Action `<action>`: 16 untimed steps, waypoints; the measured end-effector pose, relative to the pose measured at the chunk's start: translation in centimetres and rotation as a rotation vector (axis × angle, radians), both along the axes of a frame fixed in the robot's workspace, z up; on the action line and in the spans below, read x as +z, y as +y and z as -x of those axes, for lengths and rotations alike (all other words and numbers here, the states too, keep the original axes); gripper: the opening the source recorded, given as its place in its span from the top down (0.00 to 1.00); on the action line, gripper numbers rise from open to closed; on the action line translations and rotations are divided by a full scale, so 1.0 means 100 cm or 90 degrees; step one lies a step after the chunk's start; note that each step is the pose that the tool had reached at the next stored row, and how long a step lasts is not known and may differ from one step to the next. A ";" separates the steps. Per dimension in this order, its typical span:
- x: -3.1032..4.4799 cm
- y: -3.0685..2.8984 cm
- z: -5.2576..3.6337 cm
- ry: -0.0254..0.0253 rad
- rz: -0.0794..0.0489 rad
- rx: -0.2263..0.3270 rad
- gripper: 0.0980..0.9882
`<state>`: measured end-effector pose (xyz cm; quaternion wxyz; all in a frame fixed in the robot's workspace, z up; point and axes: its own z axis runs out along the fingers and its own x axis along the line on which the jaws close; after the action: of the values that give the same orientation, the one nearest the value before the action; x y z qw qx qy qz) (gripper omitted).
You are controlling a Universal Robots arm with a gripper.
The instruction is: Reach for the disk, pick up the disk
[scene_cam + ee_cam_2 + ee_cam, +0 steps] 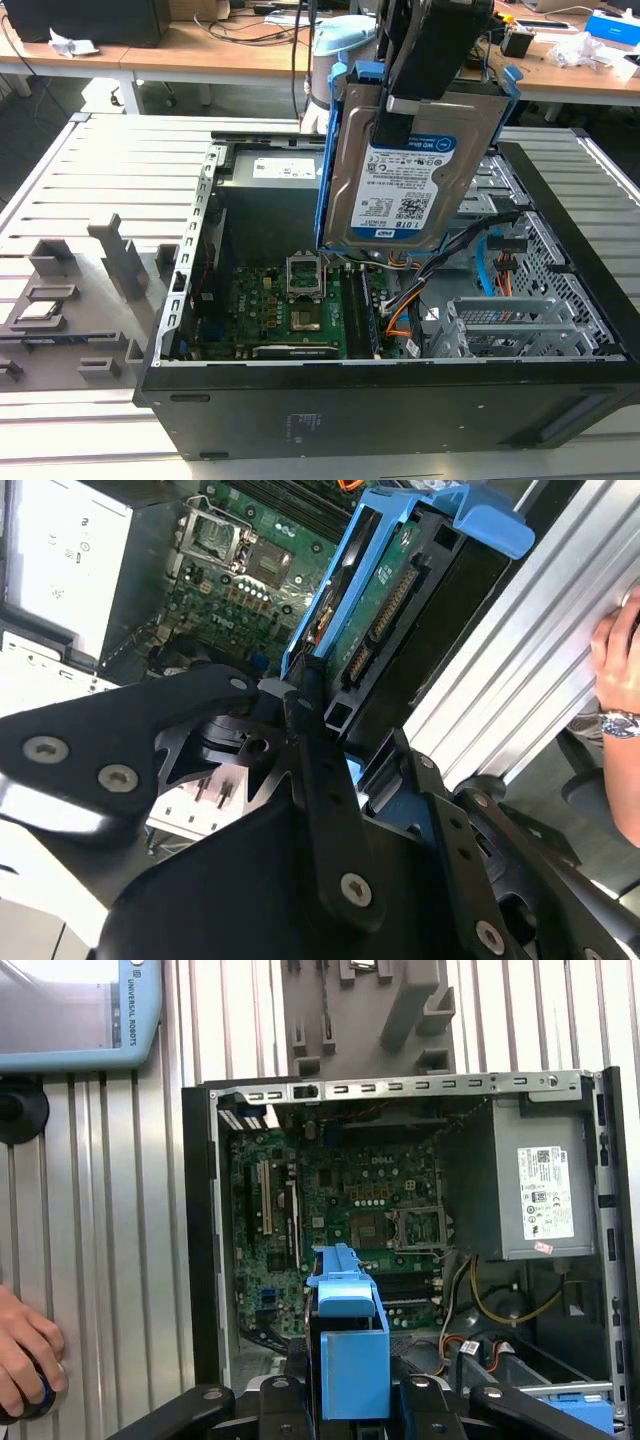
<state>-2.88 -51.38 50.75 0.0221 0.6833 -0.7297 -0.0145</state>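
Grey fixtures [110, 265] at 9 o'clock on slatted table [120, 160]. Open case [400, 400] at centre, motherboard [290, 310] inside. Disk [410, 170] lifted clear above case, hanging label-out, long axis vertical. Gripper [425, 75] at its 12 o'clock, clenched on disk's top edge. Hand [25, 1350] rests on table beside case.

An open computer case [560, 300] holds a green motherboard [340, 1210] and grey power supply [530, 1190].

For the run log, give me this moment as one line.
gripper: shut on disk | disk: lifted, upright above open computer case | person's hand: resting on table
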 end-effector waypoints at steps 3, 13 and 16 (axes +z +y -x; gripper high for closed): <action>0.0000 -0.0065 0.0000 0.0000 0.000 0.000 0.70; 0.0000 -0.0368 0.0000 0.0000 0.000 0.000 0.70; 0.0000 -0.0440 0.0000 0.0000 0.000 0.000 0.70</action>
<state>-2.88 -55.78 50.75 0.0220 0.6833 -0.7297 -0.0145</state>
